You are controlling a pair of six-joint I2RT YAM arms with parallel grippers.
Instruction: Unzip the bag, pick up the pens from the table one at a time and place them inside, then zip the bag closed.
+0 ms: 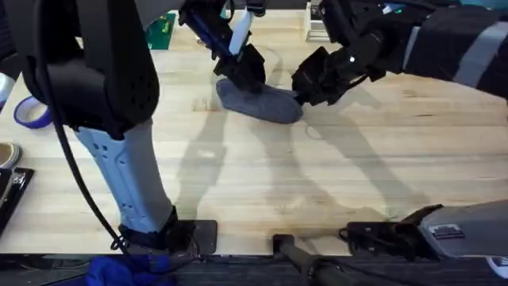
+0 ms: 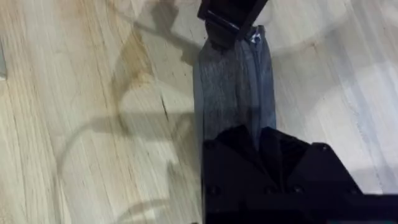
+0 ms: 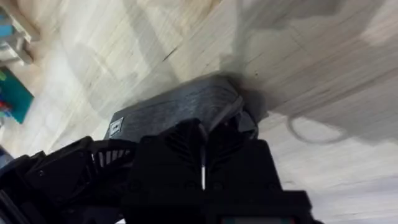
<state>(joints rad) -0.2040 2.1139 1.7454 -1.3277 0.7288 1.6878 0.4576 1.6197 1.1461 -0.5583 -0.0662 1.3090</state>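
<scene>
The bag [image 1: 260, 102] is held up above the worktop [image 1: 317, 175], its blue-grey fabric seen lengthwise in the left wrist view [image 2: 233, 87]. One end of the bag is met by the left claw [image 1: 248, 73], the opposite end by the right claw [image 1: 305, 89]. A blue-purple tape roll [image 1: 32, 114] is seen well apart from the bag.

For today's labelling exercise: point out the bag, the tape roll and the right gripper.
bag [image 1: 262, 102], overhead view, middle of its fabric side.
tape roll [image 1: 32, 114], overhead view, on its ring.
right gripper [image 1: 302, 95], overhead view, fingertips at the bag's end.
</scene>
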